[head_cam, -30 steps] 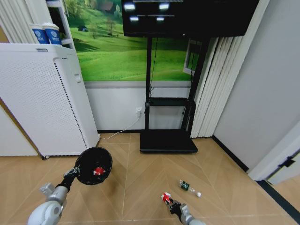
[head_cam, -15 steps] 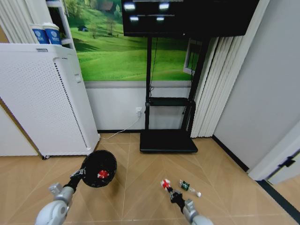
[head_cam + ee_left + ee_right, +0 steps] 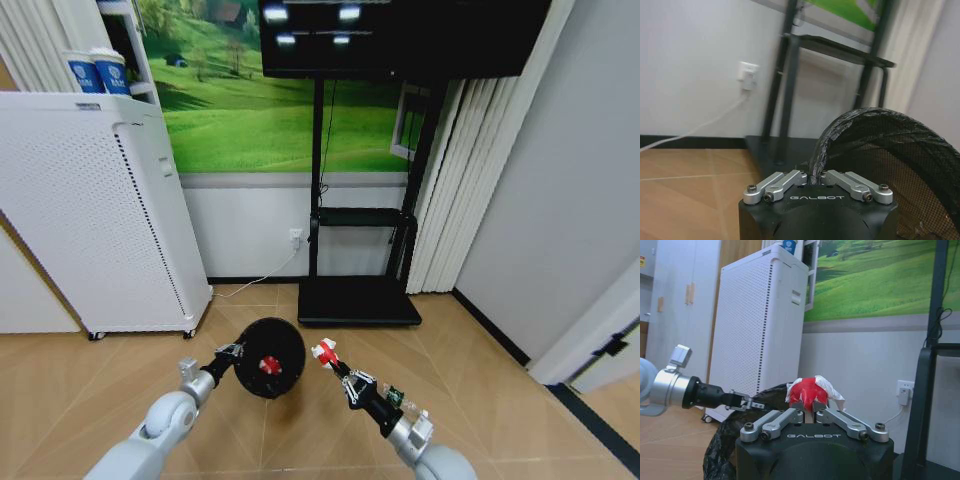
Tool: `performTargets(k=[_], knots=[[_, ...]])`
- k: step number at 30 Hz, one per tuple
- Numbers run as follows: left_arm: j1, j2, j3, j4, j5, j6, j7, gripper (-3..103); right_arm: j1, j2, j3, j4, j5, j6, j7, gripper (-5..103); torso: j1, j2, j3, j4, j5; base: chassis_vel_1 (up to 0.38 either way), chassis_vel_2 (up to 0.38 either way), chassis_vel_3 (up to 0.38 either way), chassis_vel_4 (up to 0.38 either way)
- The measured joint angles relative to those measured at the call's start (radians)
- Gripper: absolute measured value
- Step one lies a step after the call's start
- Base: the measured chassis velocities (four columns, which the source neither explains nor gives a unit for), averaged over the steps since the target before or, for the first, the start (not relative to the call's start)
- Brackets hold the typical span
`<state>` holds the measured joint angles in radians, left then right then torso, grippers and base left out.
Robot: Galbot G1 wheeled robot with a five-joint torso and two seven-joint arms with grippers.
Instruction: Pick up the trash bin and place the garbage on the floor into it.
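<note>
The trash bin (image 3: 270, 357) is a small black mesh bin held tilted above the floor, mouth toward me, with one red-and-white piece of garbage (image 3: 268, 364) inside. My left gripper (image 3: 234, 352) is shut on its rim; the left wrist view shows that gripper (image 3: 815, 178) clamping the bin's rim (image 3: 875, 125). My right gripper (image 3: 331, 359) is shut on a second red-and-white piece (image 3: 323, 350), held just right of the bin's mouth. From the right wrist, that piece (image 3: 813, 389) sits in the gripper (image 3: 810, 409), with the bin (image 3: 722, 452) close beside it. A green-and-white bottle (image 3: 395, 397) lies on the floor behind my right arm.
A tall white perforated cabinet (image 3: 90, 210) stands at the left, with blue-and-white paper cups (image 3: 98, 72) on top of it. A black TV stand base (image 3: 360, 302) sits against the wall ahead. A white cable (image 3: 262, 277) runs from the wall socket. Curtains hang at the right.
The left arm has carried the bin to the right, toward the middle. The right gripper has lifted its red-and-white piece up and to the left, close to the bin's mouth.
</note>
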<state>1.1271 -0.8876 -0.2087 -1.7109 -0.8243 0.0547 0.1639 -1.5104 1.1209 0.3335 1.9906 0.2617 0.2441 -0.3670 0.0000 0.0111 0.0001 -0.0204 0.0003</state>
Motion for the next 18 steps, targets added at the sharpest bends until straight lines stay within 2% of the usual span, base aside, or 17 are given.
performTargets(k=[2,5,7,16,17,18], knots=[[-0.002,0.006,0.021,-0.010,0.000,0.000,0.020,4,-0.010,0.004,0.000,0.000,-0.011,0.013,-0.014,8,0.000,0.000,0.000,0.0001,-0.0002,0.000,0.000,0.000,0.000],[0.021,0.011,0.054,-0.032,0.000,-0.005,0.110,4,-0.035,0.016,-0.013,0.002,-0.059,0.026,-0.042,8,0.000,0.000,0.000,0.0004,-0.0003,0.000,0.000,0.000,0.000],[0.033,0.008,0.055,-0.042,0.000,-0.008,0.131,4,-0.035,0.023,-0.020,-0.002,-0.075,0.029,-0.045,8,0.000,0.000,0.000,0.0004,-0.0003,0.000,0.000,0.000,0.000],[0.056,-0.021,0.062,-0.052,0.020,-0.016,0.166,4,-0.054,0.028,-0.038,-0.027,-0.110,0.048,-0.087,9,0.000,0.000,0.000,0.0004,-0.0003,0.000,0.000,0.000,0.000],[0.056,-0.033,0.063,-0.049,0.021,-0.017,0.163,4,-0.061,0.027,-0.037,-0.026,-0.107,0.050,-0.095,19,0.000,0.000,0.000,0.0003,-0.0002,0.000,0.000,0.000,0.000],[0.055,-0.041,0.063,-0.044,0.021,-0.017,0.156,4,-0.064,0.022,-0.036,-0.023,-0.104,0.052,-0.099,25,0.000,0.000,0.000,0.0002,-0.0003,0.000,0.000,0.000,0.000]])
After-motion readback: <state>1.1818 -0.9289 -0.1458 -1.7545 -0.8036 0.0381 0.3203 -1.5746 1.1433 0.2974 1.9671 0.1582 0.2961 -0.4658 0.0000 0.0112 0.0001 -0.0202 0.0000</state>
